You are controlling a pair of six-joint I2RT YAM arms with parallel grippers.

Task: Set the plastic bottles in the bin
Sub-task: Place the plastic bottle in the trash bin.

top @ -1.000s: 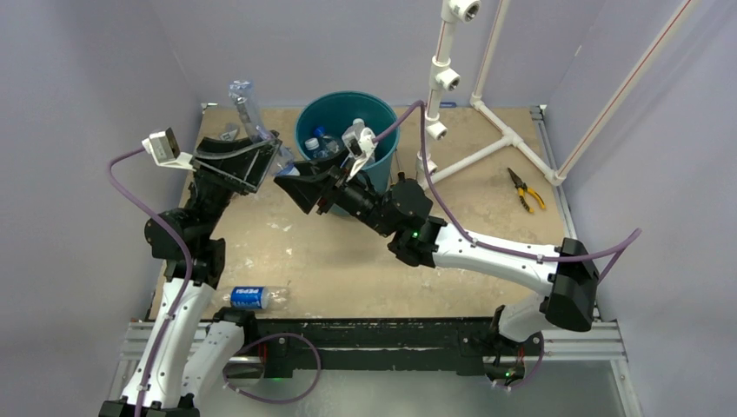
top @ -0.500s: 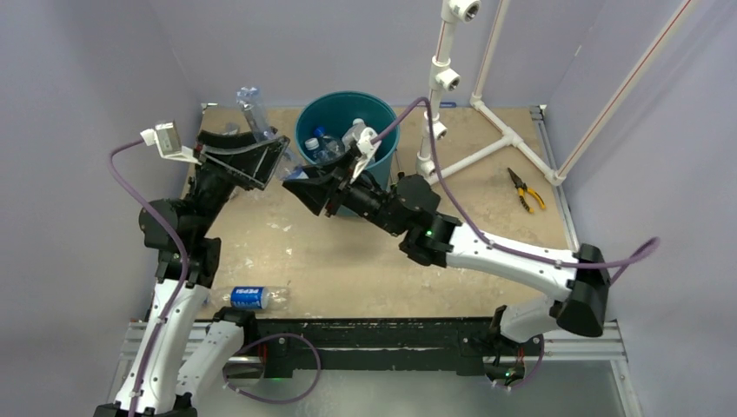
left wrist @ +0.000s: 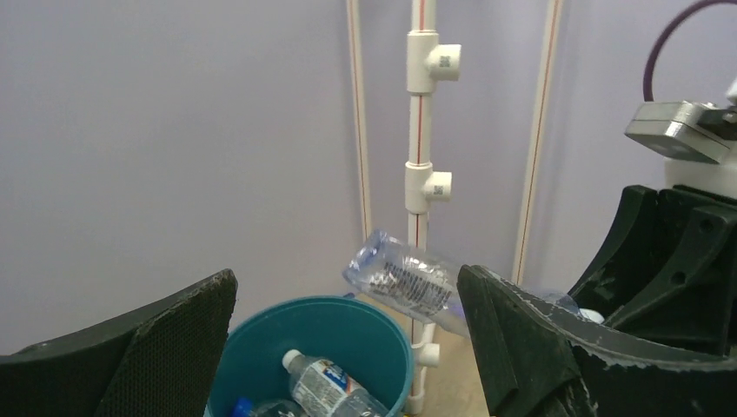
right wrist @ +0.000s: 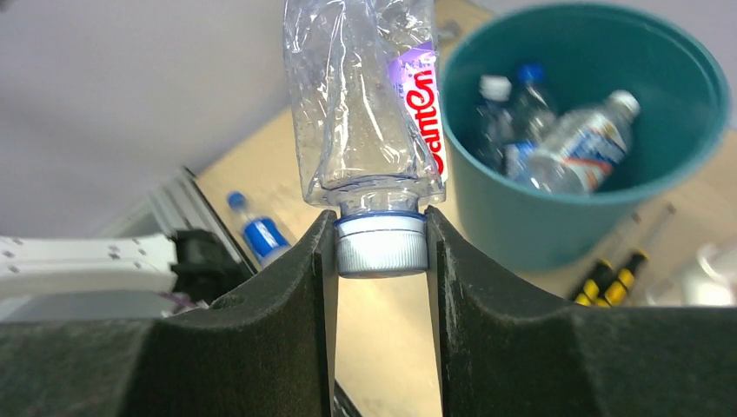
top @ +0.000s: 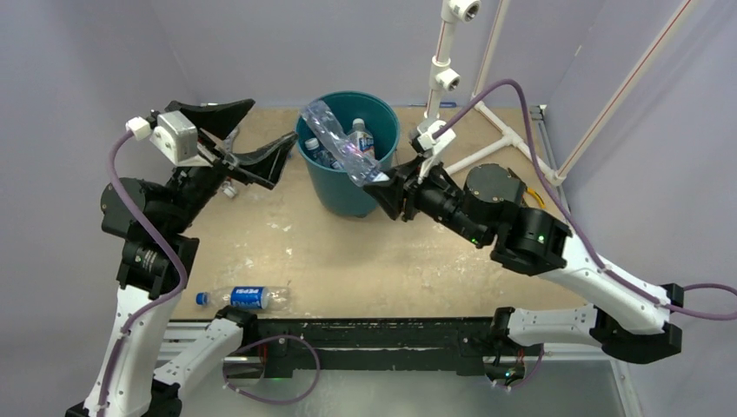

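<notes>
Your right gripper (right wrist: 380,228) is clamped on the pale cap (right wrist: 381,250) of a crumpled clear plastic bottle (right wrist: 365,104). Your left gripper (top: 273,120) gapes wide, empty, just left of the round teal plastic bin (top: 348,195). The held bottle is tilted above the bin. Inside the bin: several small clear plastic bottles (right wrist: 574,148). One blue-labelled clear bottle (top: 248,298) lies flat at near-left, well apart from the bin.

Across bin (top: 343,196) mouth, bottle (top: 334,139); pipe frame (top: 445,80) beside.

Overhead and both wrist cameras see the bin (top: 348,189).
</notes>
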